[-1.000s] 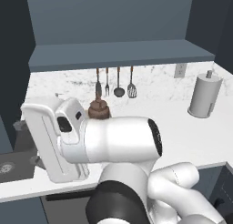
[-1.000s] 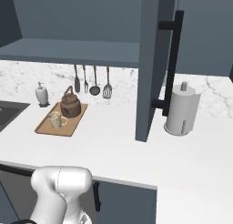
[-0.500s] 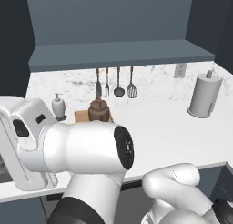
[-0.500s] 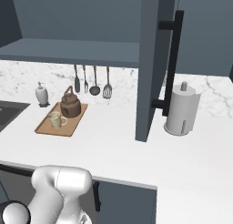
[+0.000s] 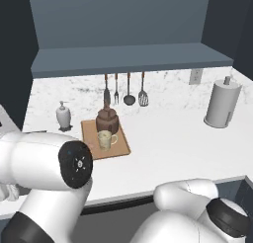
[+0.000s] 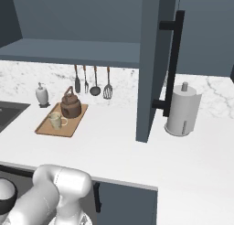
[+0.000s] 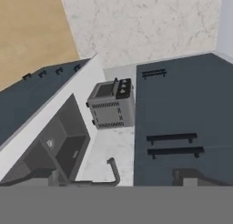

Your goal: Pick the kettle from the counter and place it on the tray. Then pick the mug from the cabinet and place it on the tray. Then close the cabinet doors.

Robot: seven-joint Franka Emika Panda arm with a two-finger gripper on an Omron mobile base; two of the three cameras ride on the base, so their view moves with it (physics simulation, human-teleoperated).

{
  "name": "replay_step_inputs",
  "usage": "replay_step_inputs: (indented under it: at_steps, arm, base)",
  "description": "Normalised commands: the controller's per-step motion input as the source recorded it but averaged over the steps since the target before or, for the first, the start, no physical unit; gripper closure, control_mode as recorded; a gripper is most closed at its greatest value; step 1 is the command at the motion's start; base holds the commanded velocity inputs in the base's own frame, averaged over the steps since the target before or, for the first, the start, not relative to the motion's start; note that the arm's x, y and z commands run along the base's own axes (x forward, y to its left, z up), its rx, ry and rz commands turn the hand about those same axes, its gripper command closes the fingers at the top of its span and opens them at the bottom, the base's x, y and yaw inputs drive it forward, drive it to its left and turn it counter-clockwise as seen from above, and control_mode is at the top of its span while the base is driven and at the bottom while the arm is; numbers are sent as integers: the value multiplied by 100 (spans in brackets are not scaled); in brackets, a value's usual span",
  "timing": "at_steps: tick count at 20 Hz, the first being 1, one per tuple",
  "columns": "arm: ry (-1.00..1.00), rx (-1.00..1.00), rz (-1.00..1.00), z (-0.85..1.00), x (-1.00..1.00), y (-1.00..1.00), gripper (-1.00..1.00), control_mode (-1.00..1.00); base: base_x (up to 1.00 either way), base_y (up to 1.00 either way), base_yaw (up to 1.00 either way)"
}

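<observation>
Left of centre: tray (image 6: 45,128) on the counter (image 6: 119,146), kettle (image 6: 70,106) at its far end, mug (image 6: 55,121) just in front. Soap bottle (image 6: 41,94) upper left of tray. Cabinet door (image 6: 157,64) open at centre, paper towel roll (image 6: 183,110) to its right. Utensils (image 6: 93,82) hang on the back wall.

Both base views looked forward and down from behind, sharing the counter (image 5: 163,138) and tray (image 6: 45,127); the hand view faced the sink (image 7: 59,150).

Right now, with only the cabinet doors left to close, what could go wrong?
The open cabinet door stands close beside the paper towel roll; an arm reaching for its black handle might knock the roll. A wide arm swing could also brush the kettle and mug on the tray.
</observation>
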Motion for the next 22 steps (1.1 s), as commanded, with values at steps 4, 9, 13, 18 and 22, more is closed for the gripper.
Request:
replay_step_inputs:
  at_steps: [4, 9, 13, 18, 22]
  arm:
    - [0, 0, -9, 0, 39, 54, -100, -100]
    - [0, -5, -16, -6, 44, 21, -100, -100]
    - [0, -6, -19, -12, 37, 7, -100, -100]
    - [0, -4, -22, -1, 11, -11, -100, -100]
    - [3, 0, -26, 8, -9, -43, -100, -100]
  base:
    - [0, 0, 0]
    - [0, 0, 0]
    - [0, 0, 0]
    - [0, 0, 0]
    - [0, 0, 0]
